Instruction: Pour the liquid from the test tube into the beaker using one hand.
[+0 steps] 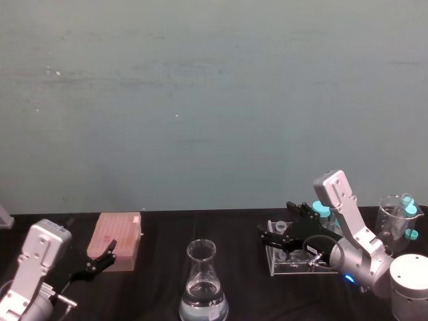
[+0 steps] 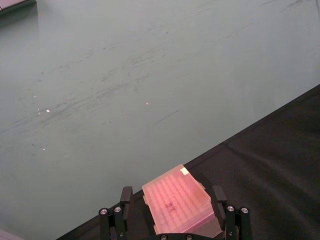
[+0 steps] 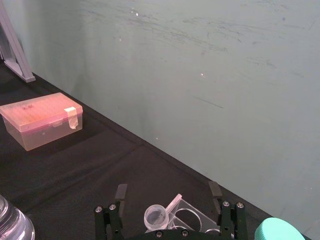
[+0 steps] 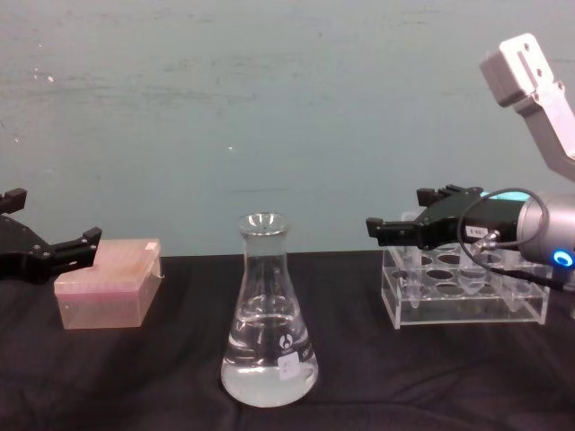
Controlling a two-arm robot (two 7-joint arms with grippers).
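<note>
Your right tool (image 1: 279,226) sits over the left end of the clear tube rack (image 1: 301,264) on the right side of the black desk (image 1: 160,267), fingers spread, nothing pinched. From the right wrist view you see the two fingertips (image 3: 120,192) standing apart with the test tube (image 3: 156,217) between them, its open mouth up, seated in the end hole of the rack (image 3: 192,220); fingers do not touch it as far as you can tell. In the chest view the right tool (image 4: 395,226) hangs just above the rack (image 4: 463,292), and the test tube (image 4: 410,278) shows as a small clear tapered tube in the left end of the rack. The arm behind the tool is silver-grey with a blue light (image 4: 562,259) lit. The beaker (image 1: 203,284) stands upright at the near middle of the desk, well apart to the left of the rack, with clear liquid in its wide base and a small white label (image 4: 288,364) low on the glass. In the chest view the beaker (image 4: 268,310) is alone, nothing touching it. Your left tool (image 1: 93,262) is parked at the left, fingers spread, empty, just beside the pink box (image 1: 120,239); the left wrist view puts the pink box (image 2: 176,199) between its fingers (image 2: 126,195), contact unclear. Teal-capped tubes (image 1: 322,209) stand behind the rack, and more sit in a clear cup (image 1: 398,221) at far right.
</note>
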